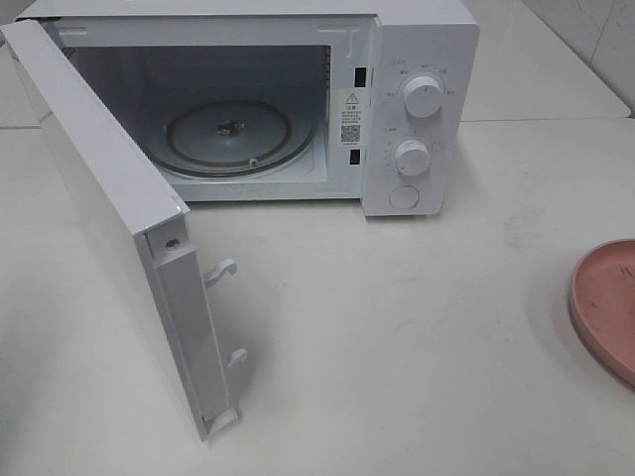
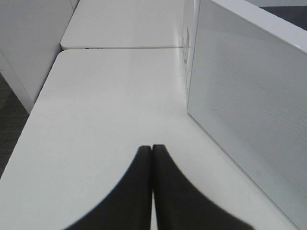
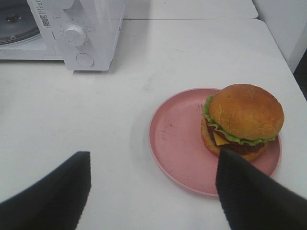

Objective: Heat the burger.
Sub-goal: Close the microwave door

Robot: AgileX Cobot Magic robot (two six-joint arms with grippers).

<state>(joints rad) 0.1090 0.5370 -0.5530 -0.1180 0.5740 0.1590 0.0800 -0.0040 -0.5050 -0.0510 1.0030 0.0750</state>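
Observation:
The burger, with a golden bun, lettuce, cheese and a dark patty, stands on the pink plate, close to the rim on the side away from the microwave. My right gripper hangs open above the plate's near side, one finger just in front of the burger, holding nothing. The white microwave stands with its door swung wide open and its glass turntable bare. My left gripper is shut on nothing, over the table beside the door's outer face. The exterior high view shows neither gripper.
In the exterior high view the pink plate is cut off at the right edge, and the burger lies outside that frame. The open door juts out over the table's left front. Two knobs and a button sit on the microwave's right panel.

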